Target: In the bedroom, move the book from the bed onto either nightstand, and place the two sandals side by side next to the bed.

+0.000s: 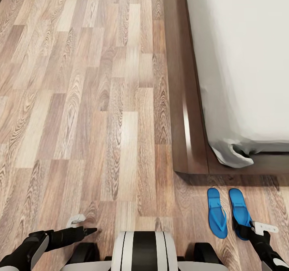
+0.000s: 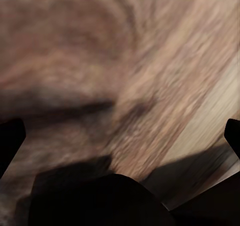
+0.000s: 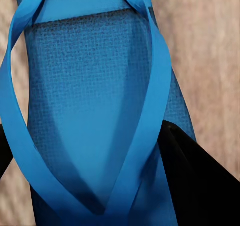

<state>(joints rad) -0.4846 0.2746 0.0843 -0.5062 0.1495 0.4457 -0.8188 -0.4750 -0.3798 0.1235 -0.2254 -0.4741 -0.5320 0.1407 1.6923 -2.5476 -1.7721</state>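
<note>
Basically the risk is disturbing the pair: two flat bright-blue flip-flop sandals lie parallel on the light-brown wood-plank floor (image 1: 100, 122) just off the corner of the dark brown wooden bed frame (image 1: 182, 102) with its pale grey-white mattress (image 1: 245, 62). Left sandal (image 1: 217, 212) sits free; right sandal (image 1: 241, 211) has the right end effector (image 1: 252, 227) at its near end. Any sideways pull or lift from here could drag that sandal off line, or knock it into its neighbour, which lies just beside it. A strap could also snag on a finger. In the right wrist view the blue straps and textured sole (image 3: 95, 100) lie directly between the fingers, one dark finger (image 3: 200, 181) alongside the sole. Whether it clamps the sandal or is merely parted around it, cannot tell. Left end effector (image 1: 82, 226) hangs low over bare floor, well apart from the sandals, fingers parted, holding nothing.
</note>
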